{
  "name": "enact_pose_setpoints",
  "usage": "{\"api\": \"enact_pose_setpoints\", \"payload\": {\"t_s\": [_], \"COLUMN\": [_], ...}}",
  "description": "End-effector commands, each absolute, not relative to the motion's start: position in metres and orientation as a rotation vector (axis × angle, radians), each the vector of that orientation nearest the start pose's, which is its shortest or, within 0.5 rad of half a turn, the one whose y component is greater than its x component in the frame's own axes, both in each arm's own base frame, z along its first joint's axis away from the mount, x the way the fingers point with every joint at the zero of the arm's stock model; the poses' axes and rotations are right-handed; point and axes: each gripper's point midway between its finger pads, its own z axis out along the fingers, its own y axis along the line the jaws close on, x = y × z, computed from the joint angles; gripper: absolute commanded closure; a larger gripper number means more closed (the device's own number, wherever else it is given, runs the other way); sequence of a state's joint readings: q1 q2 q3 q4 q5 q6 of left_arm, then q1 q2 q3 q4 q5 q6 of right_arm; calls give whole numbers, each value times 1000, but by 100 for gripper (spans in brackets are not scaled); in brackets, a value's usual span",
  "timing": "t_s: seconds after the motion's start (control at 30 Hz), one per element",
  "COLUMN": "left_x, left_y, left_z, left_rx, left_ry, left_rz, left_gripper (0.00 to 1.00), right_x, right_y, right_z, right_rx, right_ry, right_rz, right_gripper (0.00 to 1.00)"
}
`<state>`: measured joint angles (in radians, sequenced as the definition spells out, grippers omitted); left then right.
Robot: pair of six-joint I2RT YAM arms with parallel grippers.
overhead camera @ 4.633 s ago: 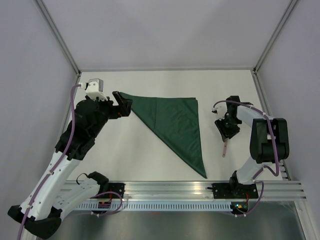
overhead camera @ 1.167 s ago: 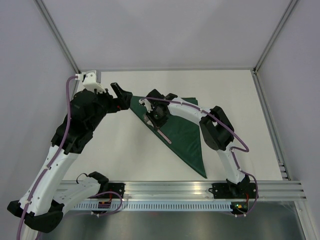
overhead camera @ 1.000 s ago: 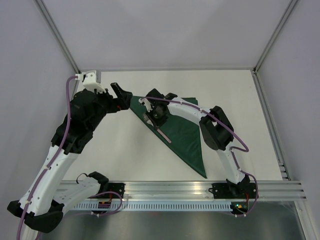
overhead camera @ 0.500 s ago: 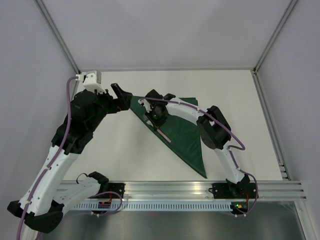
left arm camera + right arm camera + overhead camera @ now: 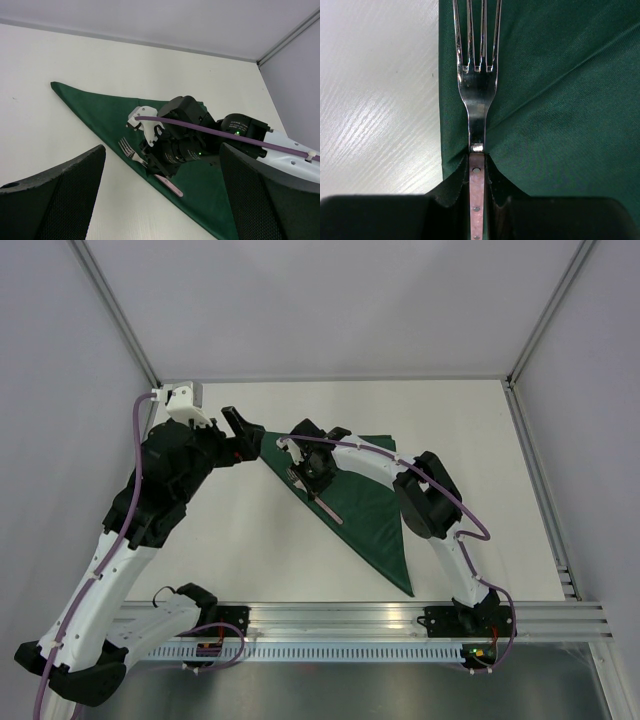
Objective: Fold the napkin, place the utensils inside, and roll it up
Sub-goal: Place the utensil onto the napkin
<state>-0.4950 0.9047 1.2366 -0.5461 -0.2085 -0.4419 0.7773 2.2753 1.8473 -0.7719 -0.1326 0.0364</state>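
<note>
The dark green napkin (image 5: 365, 490) lies folded into a triangle on the white table. It also shows in the left wrist view (image 5: 100, 112) and the right wrist view (image 5: 560, 100). My right gripper (image 5: 313, 478) is low over the napkin's long left edge, shut on the pink handle of the fork (image 5: 330, 508). In the right wrist view the gripper (image 5: 477, 190) clamps the handle, the fork (image 5: 477, 100) lies along the cloth's edge, and fabric bunches against the fingers. My left gripper (image 5: 243, 430) hovers at the napkin's upper left corner, its fingers (image 5: 55, 200) wide apart and empty.
The table's side walls and corner posts stand close on the left (image 5: 120, 330) and right (image 5: 545, 330). An aluminium rail (image 5: 400, 625) with both arm bases runs along the near edge. The right arm (image 5: 430, 500) stretches across the napkin.
My right gripper carried the fork from the table's right side onto the napkin's left edge. Over the last second it has barely shifted. The left arm has hardly moved.
</note>
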Motion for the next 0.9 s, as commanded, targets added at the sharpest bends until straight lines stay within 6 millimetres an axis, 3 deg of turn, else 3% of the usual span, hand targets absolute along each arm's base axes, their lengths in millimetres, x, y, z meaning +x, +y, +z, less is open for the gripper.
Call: {"api": "enact_pose_setpoints", "payload": {"t_s": [0.0,0.33,0.47,0.6,0.73,0.77,0.83,0.87], "left_x": [276,276,275,276,274,275,275,277], "left_y": [-124,-125,-125,-127,-136,-141,-155,-162], "left_z": [366,369,369,367,361,365,352,356], "left_rx": [-128,-124,-120,-117,-66,-47,18,37], "left_ry": [1801,1796,1798,1805,1817,1791,1795,1755], "left_rz": [-477,-483,-486,-490,-528,-554,-612,-647], "left_gripper": [2,2,1,1,1,1,2,2], "right_x": [339,341,341,340,349,352,370,375], "right_y": [359,360,362,362,354,349,322,313], "right_z": [32,45,55,65,93,110,136,146], "right_rx": [-1006,-996,-988,-978,-936,-915,-819,-791], "right_ry": [2622,2599,2584,2573,2534,2512,2488,2479], "right_rz": [320,333,354,386,421,454,484,519], "right_gripper": [92,78,64,59,58,58,58,57]}}
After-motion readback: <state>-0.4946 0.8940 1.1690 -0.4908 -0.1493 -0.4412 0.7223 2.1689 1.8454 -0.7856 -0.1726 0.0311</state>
